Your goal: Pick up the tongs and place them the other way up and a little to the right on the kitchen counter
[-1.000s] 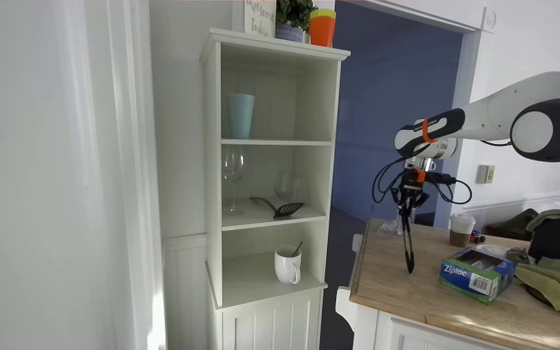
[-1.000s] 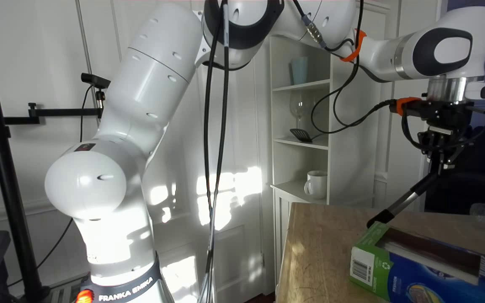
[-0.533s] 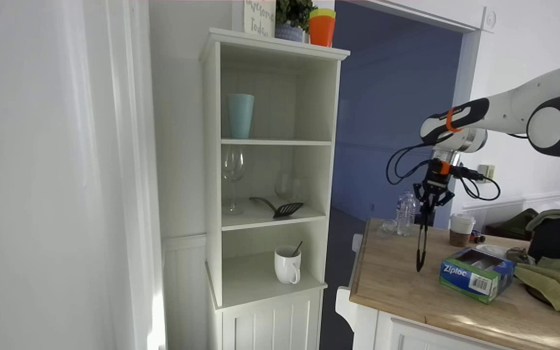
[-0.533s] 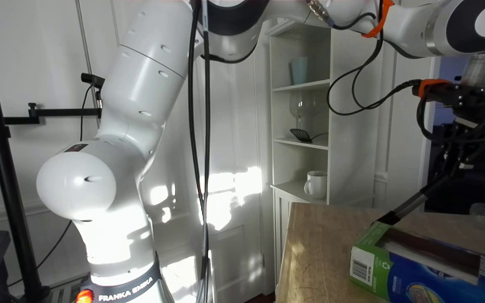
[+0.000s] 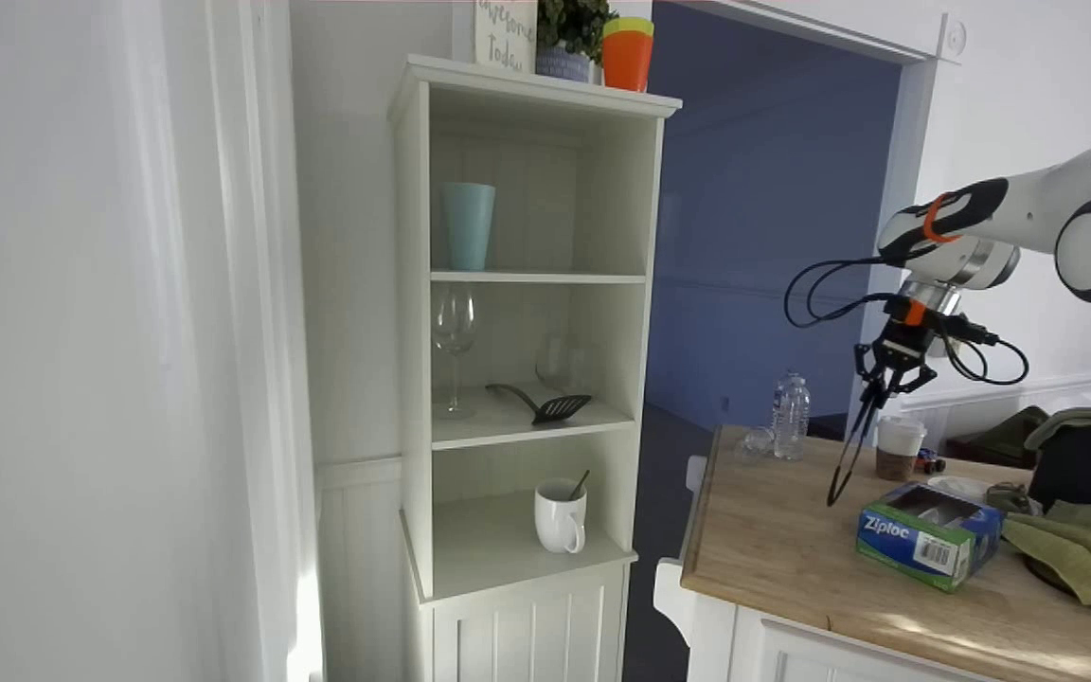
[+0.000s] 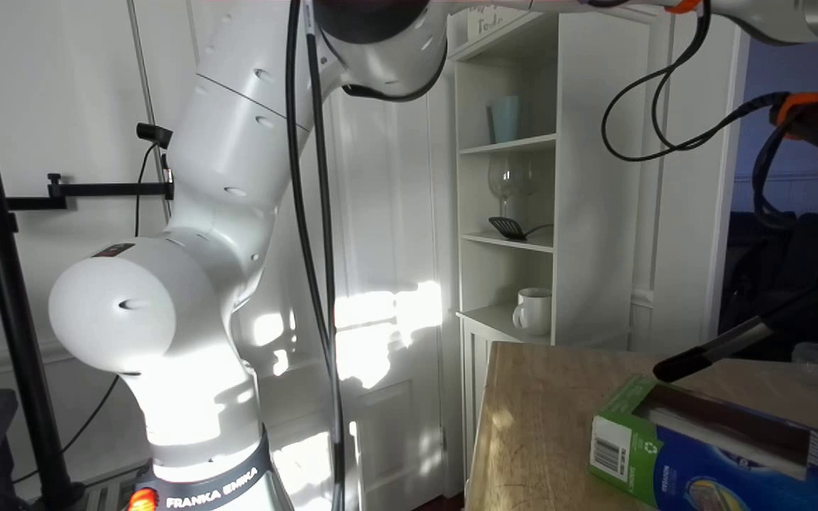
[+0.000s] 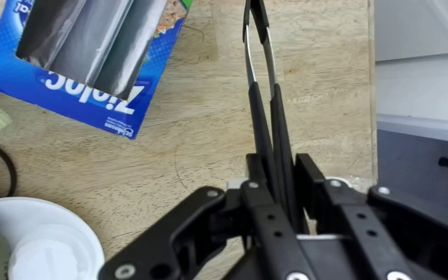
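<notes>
Tool (image 7: 280, 171): as is shown in the wrist view, the tongs (image 7: 258, 112) are clamped between its jaws near one end, and their two arms are pressed close together there.
Tongs: they are held aslant above the desk (image 5: 763, 559). In an exterior view, the lower end (image 6: 682, 363) is seen near the box (image 6: 735, 454); no contact with the desk is evident, but the gap cannot be judged exactly.
Turn: by estimation, this is the step in hand. The tool should be rotated slowly and with enough height, so that the lower end is not swept against the box. The squeeze should be maintained, because slim arms like these may be twisted between the jaws.
Desk: the tongs should be brought nearly level and lowered gently, and they should be released only when they are supported along their length. From which viewpoint "right" is meant is not told, so this should be decided beforehand.
Tool, against one second ago: it has been shifted toward the right edge in both exterior views.
Bottle: in an exterior view, the bottle (image 5: 790, 417) was partly covered by the tool; now it is uncovered, and the tongs, which were pointed nearly straight down, are clearly slanted.
Lower end: it seems to have been raised a little.
Box: it has not been moved.
</notes>
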`<action>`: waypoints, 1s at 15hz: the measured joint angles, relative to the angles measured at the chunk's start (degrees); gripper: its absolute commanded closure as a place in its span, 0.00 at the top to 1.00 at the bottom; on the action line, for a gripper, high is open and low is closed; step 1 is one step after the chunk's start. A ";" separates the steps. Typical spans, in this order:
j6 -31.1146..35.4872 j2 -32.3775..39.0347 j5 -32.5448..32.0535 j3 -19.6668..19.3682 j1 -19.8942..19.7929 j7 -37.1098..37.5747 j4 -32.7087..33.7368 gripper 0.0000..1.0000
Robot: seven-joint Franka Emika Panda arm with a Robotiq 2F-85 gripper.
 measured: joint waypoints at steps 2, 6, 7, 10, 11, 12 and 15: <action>-1.01 0.25 0.83 -0.74 -1.11 2.65 0.72 0.11; -3.54 1.59 1.79 -2.44 -3.21 10.87 2.12 0.10; -3.98 2.13 2.23 -2.77 -3.81 12.92 2.46 0.10; -4.12 3.95 3.67 -3.47 -6.00 18.74 3.37 0.10; -4.12 4.60 4.25 -3.65 -6.85 20.61 3.62 0.10; -4.12 5.21 4.76 -3.78 -7.68 22.47 3.78 0.09; -4.12 6.84 5.60 -3.86 -9.61 29.27 4.11 0.09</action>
